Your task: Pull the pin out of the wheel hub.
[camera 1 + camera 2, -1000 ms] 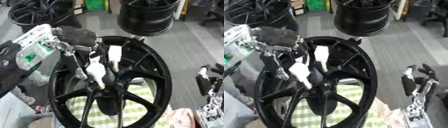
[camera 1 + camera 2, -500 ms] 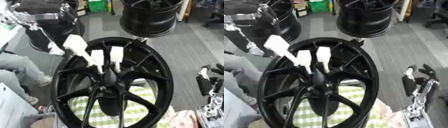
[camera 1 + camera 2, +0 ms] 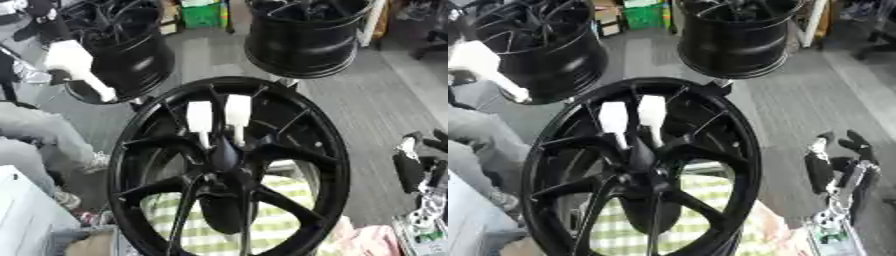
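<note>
A large black wheel hub stands tilted in the middle. Two white pins stick up side by side near its centre, one on the left and one on the right. A third white pin hangs in the air at the upper left, well clear of the hub's rim. My left hand shows only partly in the top left corner, holding that pin by its upper end. My right hand rests open at the right edge, fingers up, away from the hub.
Two more black wheels stand behind, one at the back left and one at the back right. A green-and-white checked cloth lies under the hub. A person's grey-clad legs are at the left.
My left hand has drawn the third white pin out of the hub and carried it up and to the left, nearly out of view. The right hand has stayed put.
</note>
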